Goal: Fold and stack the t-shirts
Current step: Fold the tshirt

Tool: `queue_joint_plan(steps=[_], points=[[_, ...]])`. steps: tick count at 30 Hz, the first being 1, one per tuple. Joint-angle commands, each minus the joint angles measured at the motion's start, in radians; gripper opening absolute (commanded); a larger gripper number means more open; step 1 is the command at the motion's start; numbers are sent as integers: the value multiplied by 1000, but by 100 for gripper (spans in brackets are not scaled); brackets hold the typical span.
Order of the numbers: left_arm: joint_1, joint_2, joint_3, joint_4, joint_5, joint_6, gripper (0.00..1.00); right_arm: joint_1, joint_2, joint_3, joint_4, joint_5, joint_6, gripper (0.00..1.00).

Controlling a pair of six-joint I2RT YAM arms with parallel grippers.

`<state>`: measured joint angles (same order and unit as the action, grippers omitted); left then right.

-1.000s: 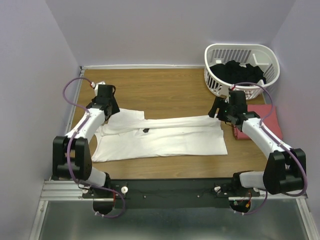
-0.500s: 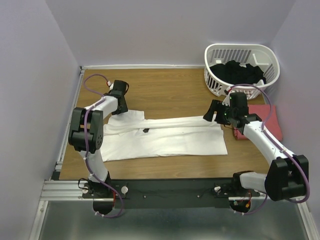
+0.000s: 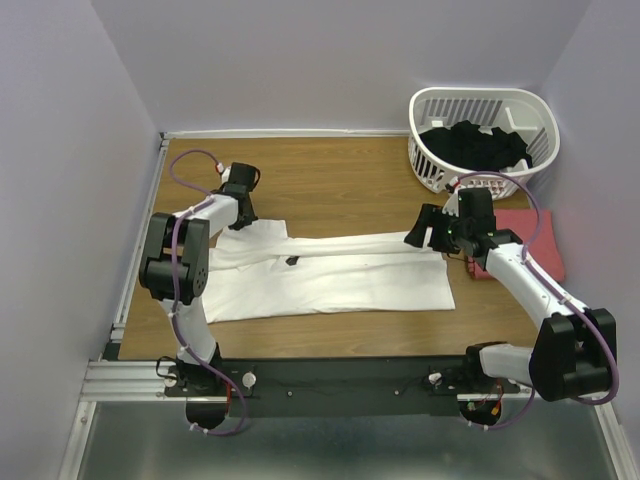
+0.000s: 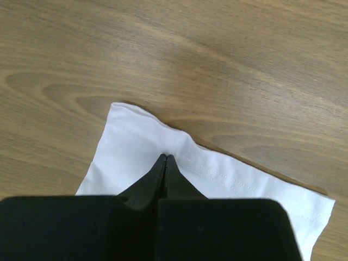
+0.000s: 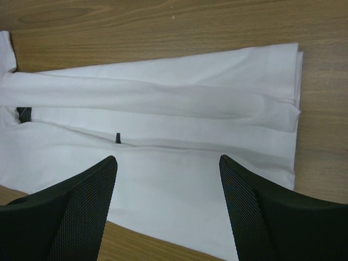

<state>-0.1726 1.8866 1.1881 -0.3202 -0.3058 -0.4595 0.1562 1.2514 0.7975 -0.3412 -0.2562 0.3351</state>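
Noted white t-shirt (image 3: 330,280) spread flat across centre of table (image 3: 340,170), far long edge folded inward. Logged left gripper (image 4: 166,159) at 10 o'clock, clenched on the shirt's sleeve near its hem. Logged right gripper (image 5: 167,163) at 3 o'clock end, above the cloth, released, jaws wide. Found salmon-red t-shirt (image 3: 535,240) at 3 o'clock table edge, basket (image 3: 480,100) at 1 o'clock.

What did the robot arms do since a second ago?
The left tool shifted a little right and pinched shut on the sleeve of the white shirt. The right tool drifted slightly left, still open above the shirt's other end. The red shirt and the basket stayed put.
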Motion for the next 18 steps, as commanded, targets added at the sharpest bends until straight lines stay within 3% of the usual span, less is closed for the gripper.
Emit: queue_joint_plan(steps=[1, 9, 18], points=[[1, -9, -64, -55, -13, -7, 0, 5, 6, -9, -7, -32, -21, 82], [-7, -259, -108, -197, -24, -64, 0, 6, -17, -12, -5, -44, -22, 82], [-11, -581, -307, -341, 227, -110, 0, 6, -46, -7, -5, -78, -16, 82]])
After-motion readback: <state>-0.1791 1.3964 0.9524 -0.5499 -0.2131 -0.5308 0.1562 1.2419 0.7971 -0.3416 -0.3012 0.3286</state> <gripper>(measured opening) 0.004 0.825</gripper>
